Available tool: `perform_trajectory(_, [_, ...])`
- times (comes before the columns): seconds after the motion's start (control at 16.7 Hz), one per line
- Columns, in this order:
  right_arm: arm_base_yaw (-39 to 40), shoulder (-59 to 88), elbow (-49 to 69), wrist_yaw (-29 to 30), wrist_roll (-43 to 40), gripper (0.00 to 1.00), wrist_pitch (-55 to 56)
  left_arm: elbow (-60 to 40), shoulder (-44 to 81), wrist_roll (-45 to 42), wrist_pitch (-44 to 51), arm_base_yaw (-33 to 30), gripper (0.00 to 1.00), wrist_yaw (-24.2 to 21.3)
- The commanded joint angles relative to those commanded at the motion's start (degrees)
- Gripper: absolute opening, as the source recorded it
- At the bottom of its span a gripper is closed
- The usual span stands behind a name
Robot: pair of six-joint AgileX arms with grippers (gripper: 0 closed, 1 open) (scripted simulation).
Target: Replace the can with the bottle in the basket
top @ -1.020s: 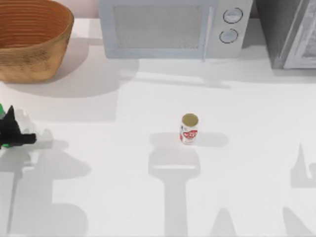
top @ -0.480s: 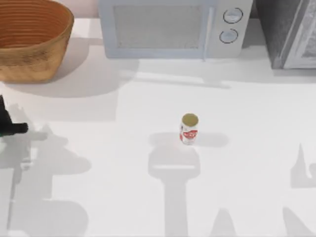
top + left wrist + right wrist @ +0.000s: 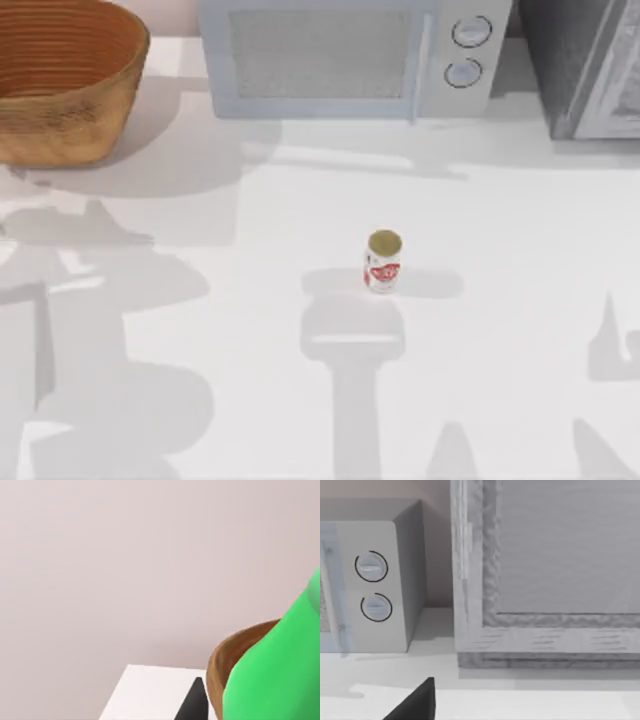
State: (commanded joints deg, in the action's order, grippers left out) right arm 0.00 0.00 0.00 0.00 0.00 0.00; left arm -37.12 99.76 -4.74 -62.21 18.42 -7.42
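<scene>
Left gripper: fingers not discernible, so we cannot tell its state. Top view: can [image 3: 384,261] stands upright mid-table, well apart from basket [image 3: 66,80] in the far left corner; the visible basket interior holds nothing. Microwave [image 3: 350,55] sits behind the can.

Left wrist view: bottle [image 3: 280,670] looms close to the lens, presumably carried by the left arm; basket rim [image 3: 235,650] lies just beyond it, the direction the coming move turns on. Bottle's axis unclear.

Right wrist view: right arm parked facing the microwave dials [image 3: 370,566] and a grey cabinet [image 3: 545,570]; one dark fingertip [image 3: 417,702], state cannot be told.
</scene>
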Motion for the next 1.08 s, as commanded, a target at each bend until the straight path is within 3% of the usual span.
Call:
perform_trajectory(0.24, [0.00,0.00,0.00,0.00,0.00,1.00,0.00,-12.79,-3.57,0.00,18.54,-1.61,0.00,1.05])
perform_trajectory(0.6, [0.00,0.00,0.00,0.00,0.00,1.00,0.00,-29.52,-4.76,1.38,42.84,-9.51,0.00,1.57])
perform_trajectory(0.84, [0.00,0.00,0.00,0.00,0.00,1.00,0.00,-35.28,-4.73,2.39,50.87,-13.72,0.00,1.47])
perform_trajectory(1.08, [0.00,0.00,0.00,0.00,0.00,1.00,0.00,-35.64,-4.73,2.47,51.38,-14.04,0.00,1.45])
